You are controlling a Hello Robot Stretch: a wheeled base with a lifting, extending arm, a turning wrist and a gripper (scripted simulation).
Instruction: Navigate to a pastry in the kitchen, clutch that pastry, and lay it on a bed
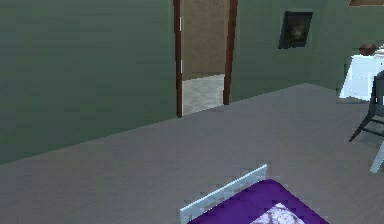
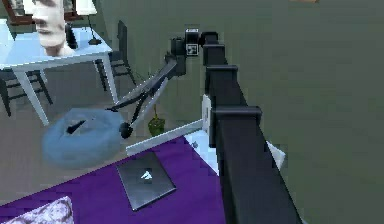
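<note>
Seemingly late in the task: the robot stands right at a bed (image 2: 95, 200) with a purple cover, so the trip from the kitchen looks done. Laying the pastry down looks like what is left, or what is in hand. On the arm side view, the dark arm (image 2: 235, 120) reaches out past the bed's far edge, and the tool (image 2: 127, 129) slants down from its end. A small yellowish blob (image 2: 155, 125), perhaps the pastry though too small to be sure, sits just beside the tool, by the bed's white rail (image 2: 175, 131). Whether the tool holds it, and whether the tool is apart or together, cannot be told. A pale blue rounded lump (image 2: 75, 140) lies behind the tool at the bed's edge. A dark flat slab (image 2: 146, 184) lies on the bed, and beyond the bed a white table (image 2: 60, 62) carries a bust (image 2: 47, 25). The forward view adds a doorway (image 1: 205, 55) well beyond the bed, a framed picture (image 1: 296, 30) on the green wall (image 1: 80, 70), and a chair (image 1: 372, 110) by the table.
</note>
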